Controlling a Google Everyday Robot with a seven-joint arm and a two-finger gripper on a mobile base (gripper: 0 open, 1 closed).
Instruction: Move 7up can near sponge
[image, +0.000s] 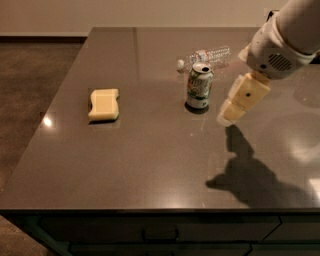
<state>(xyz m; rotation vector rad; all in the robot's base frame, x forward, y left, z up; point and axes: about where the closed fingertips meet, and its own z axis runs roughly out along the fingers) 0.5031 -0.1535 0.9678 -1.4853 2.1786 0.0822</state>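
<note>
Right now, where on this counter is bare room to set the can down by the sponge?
Bare counter lies between the sponge and the 7up can, and along the front edge. Crowded at right: can, water bottle, the robot's gripper above the counter.

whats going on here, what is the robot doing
A one-armed robot is working over a dark table. Its gripper hangs just right of the upright 7up can in this view, not touching it. The sponge lies flat well off to the left, so the can is not yet near it. A clear water bottle lies on its side behind the can.
</note>
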